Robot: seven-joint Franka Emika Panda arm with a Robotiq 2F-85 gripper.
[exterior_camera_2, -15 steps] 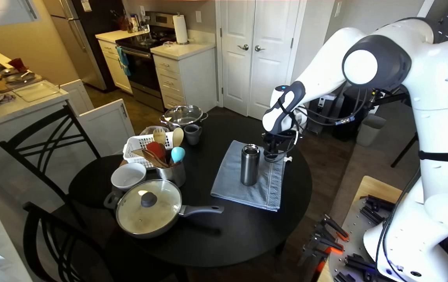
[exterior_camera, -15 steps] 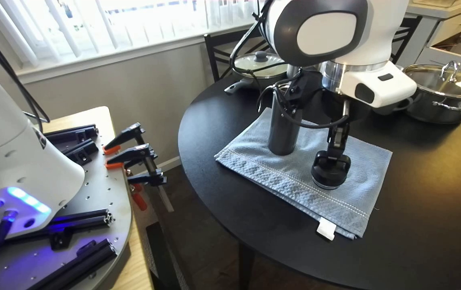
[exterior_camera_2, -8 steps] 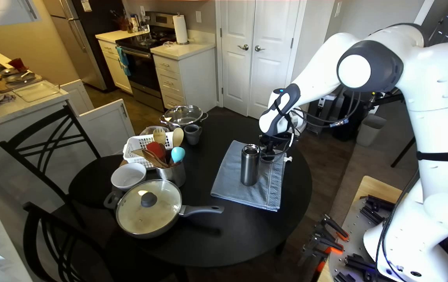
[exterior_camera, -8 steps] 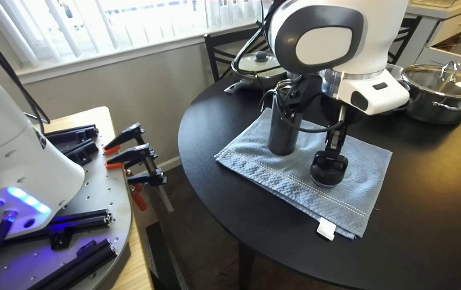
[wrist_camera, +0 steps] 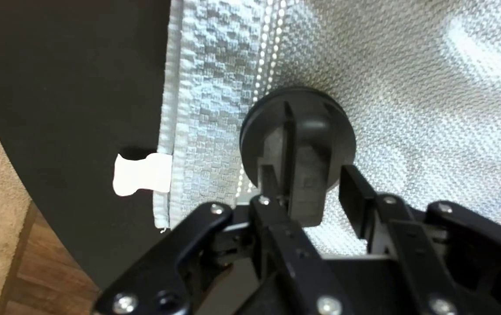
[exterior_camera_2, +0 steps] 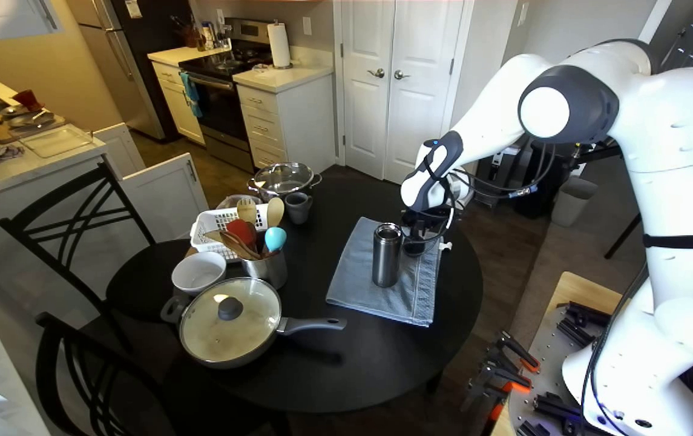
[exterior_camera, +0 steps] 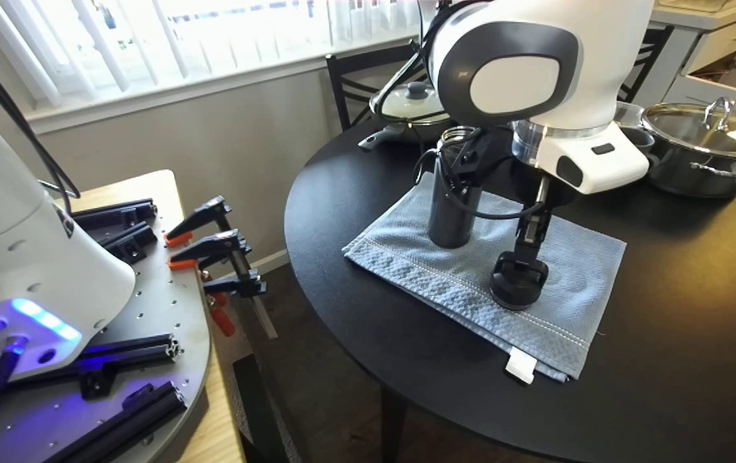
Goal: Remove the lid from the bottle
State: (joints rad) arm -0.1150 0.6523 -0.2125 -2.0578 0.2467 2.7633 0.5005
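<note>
The bottle (exterior_camera: 450,215) stands upright on the towel with its silver threaded mouth uncovered; it also shows in an exterior view (exterior_camera_2: 386,260). The black lid (exterior_camera: 517,286) is apart from it, on the towel near the stitched border, handle upward. The lid fills the middle of the wrist view (wrist_camera: 254,142). My gripper (wrist_camera: 307,168) is open around the lid's handle. One of its fingers (wrist_camera: 269,181) is close beside the handle; a clear gap shows on the opposite side. In an exterior view the gripper (exterior_camera_2: 417,233) is partly hidden by cables.
The folded blue-grey towel (exterior_camera: 573,257) lies on the round black table (exterior_camera: 663,360). A lidded pan (exterior_camera_2: 231,321), a utensil holder (exterior_camera_2: 267,266), a white bowl (exterior_camera_2: 198,272), a grey mug (exterior_camera_2: 298,207) and a glass-lidded pot (exterior_camera: 702,167) also stand on the table.
The gripper and lid have shifted slightly toward the bottle's side and lower. The lid's silver underside rim, visible before, no longer shows. The bottle has not moved.
</note>
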